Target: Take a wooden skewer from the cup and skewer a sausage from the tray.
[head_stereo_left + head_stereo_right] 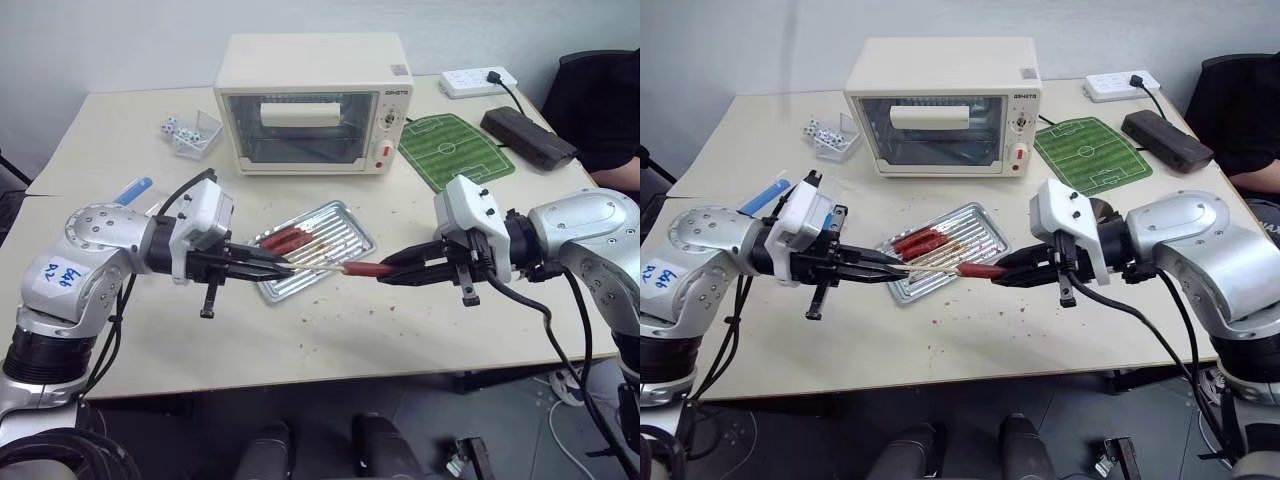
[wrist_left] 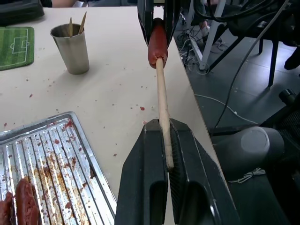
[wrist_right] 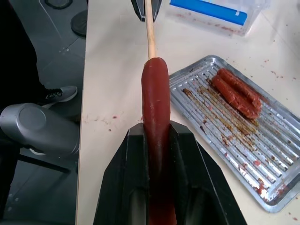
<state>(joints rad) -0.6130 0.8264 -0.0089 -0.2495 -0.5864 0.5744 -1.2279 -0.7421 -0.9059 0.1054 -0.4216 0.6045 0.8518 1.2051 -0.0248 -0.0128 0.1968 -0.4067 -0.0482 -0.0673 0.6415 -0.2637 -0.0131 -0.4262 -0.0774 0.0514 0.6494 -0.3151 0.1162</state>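
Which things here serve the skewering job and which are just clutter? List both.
Job: wooden skewer in left pincer; sausage in right pincer; tray; cup.
Clutter: toaster oven; football-pitch mat; power strip; dice box.

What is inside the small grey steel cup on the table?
Inside the small grey steel cup, the tips of two thin pale wooden sticks rise above its rim. The cup wall covers their lower parts and the bottom, so anything else inside cannot be seen.
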